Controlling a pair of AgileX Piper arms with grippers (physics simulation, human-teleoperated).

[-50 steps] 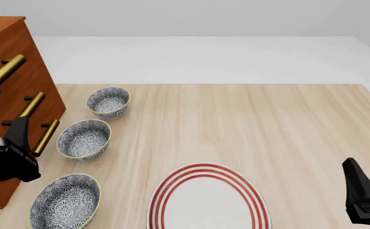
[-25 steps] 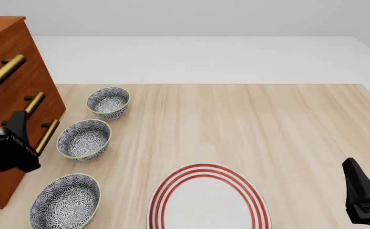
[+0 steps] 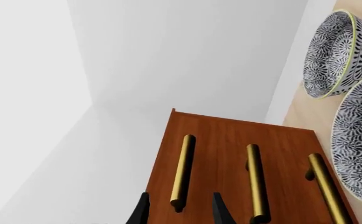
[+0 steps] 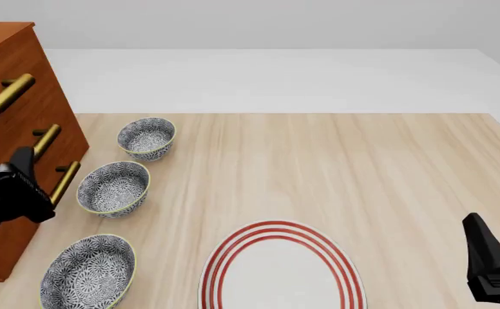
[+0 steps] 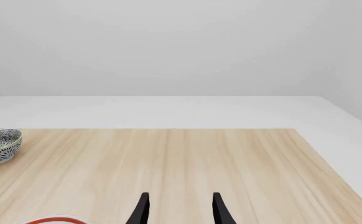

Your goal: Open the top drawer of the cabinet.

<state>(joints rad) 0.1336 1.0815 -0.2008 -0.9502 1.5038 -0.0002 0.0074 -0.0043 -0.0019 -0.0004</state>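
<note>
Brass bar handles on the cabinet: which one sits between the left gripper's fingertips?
The uppermost brass bar handle, on the top drawer; the left gripper straddles its end, the other two lie outside.

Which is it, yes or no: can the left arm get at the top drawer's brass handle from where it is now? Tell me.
Probably yes. In the left wrist view the left gripper is open, its fingers either side of the near end of the top drawer's handle. Nothing stands between them. Whether the pads already touch the bar cannot be told.

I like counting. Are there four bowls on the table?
No, the front view shows three patterned bowls beside the cabinet.
</note>
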